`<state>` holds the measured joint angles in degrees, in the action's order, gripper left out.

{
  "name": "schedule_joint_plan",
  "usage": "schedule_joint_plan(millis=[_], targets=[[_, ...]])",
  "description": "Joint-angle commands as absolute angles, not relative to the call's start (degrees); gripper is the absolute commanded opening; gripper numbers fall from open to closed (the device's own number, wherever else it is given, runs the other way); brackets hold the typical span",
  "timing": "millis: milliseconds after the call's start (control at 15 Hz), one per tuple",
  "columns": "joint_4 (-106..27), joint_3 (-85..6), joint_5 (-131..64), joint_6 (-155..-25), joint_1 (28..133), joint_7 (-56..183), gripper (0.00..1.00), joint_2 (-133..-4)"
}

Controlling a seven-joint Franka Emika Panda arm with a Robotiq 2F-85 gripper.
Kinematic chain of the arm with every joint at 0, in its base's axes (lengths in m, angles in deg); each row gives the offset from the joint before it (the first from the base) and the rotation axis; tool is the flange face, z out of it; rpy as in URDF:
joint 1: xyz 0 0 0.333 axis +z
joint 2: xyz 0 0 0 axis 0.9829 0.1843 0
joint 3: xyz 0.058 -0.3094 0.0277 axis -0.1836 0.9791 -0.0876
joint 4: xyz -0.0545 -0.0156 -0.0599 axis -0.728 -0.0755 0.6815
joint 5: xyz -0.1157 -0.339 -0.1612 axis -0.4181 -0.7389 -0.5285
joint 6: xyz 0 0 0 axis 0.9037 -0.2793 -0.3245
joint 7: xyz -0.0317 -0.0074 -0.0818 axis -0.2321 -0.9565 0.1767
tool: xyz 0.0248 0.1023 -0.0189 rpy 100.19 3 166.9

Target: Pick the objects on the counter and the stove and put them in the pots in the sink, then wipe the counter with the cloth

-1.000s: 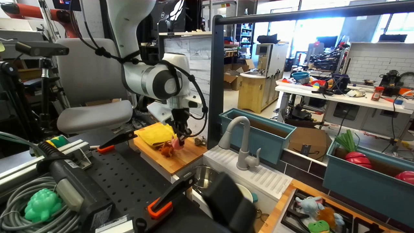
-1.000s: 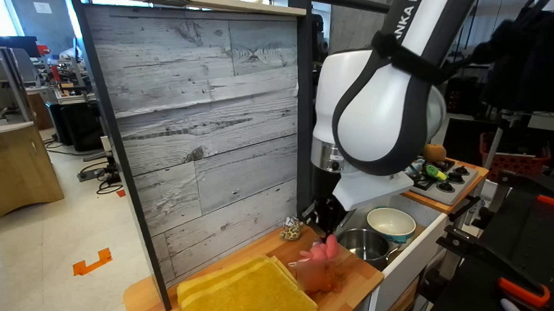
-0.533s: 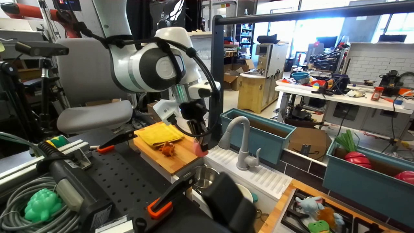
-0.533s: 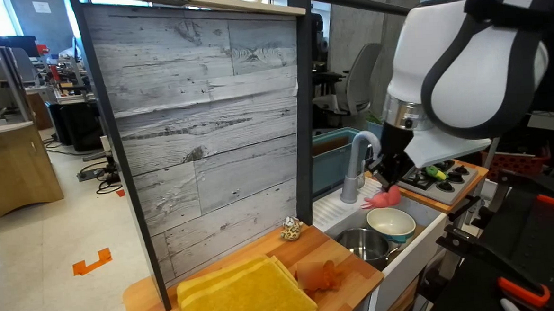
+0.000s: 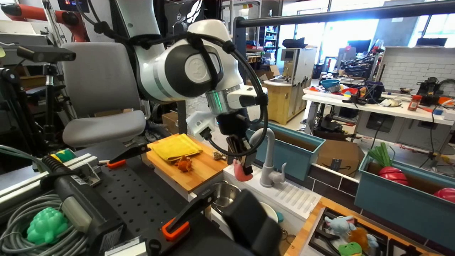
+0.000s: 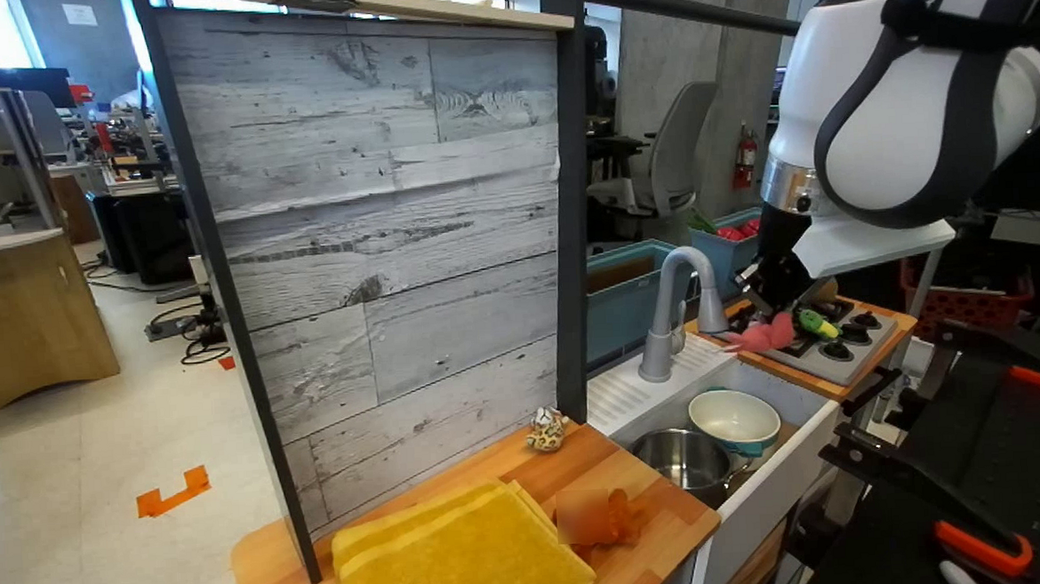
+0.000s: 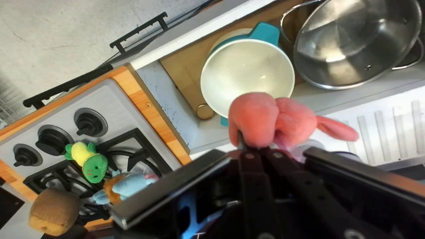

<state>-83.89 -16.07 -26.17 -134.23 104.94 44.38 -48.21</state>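
The gripper (image 7: pixel 259 151) pinches a pink plush toy (image 7: pixel 254 116), its jaws drawn tightly together, and holds it in the air near the arched grey faucet (image 5: pixel 268 160); in the wrist view the toy overlaps the rim of a teal-handled cream pot (image 7: pixel 245 74), but whether it hangs directly above that pot cannot be told. The cream pot stands upright in the white sink (image 6: pixel 767 502), just beside a stainless steel pot (image 7: pixel 352 43). On the wooden counter (image 6: pixel 665 520), seen in both exterior views, an orange plush toy (image 5: pixel 184 164) lies just beside the folded yellow cloth (image 6: pixel 463 558), and a small leopard-spotted plush toy (image 6: pixel 547 431) sits farther back, close to the whitewashed plank panel (image 6: pixel 373 202). On the stove (image 7: pixel 123 114), at the sink's other end, a green and yellow plush toy (image 7: pixel 94 167) lies partly on the black grate (image 7: pixel 152 149), with a light-blue and brown plush (image 7: pixel 131 186) beside it; a brown, rounded block (image 7: pixel 54 210) shows at the stove's corner. In an exterior view, a teal planter box (image 5: pixel 295 156) stands behind the faucet, and another teal box (image 5: pixel 398 202) holds bright red vegetables (image 5: pixel 394 175).
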Motion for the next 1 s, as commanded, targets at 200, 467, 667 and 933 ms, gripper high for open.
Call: schedule_joint_plan(millis=[200, 467, 667, 933], targets=[[-73.1, -21.0, -26.6, -120.2, 102.4, 43.6, 0.00, -46.4], [-67.3, -22.1, -28.8, -114.0, 101.9, 40.3, 0.00, -42.8], [-65.5, -23.0, -30.1, -110.9, 101.3, 39.0, 0.26, -42.0], [-68.1, -25.2, -31.3, -112.6, 100.7, 39.4, 0.47, -44.9]])
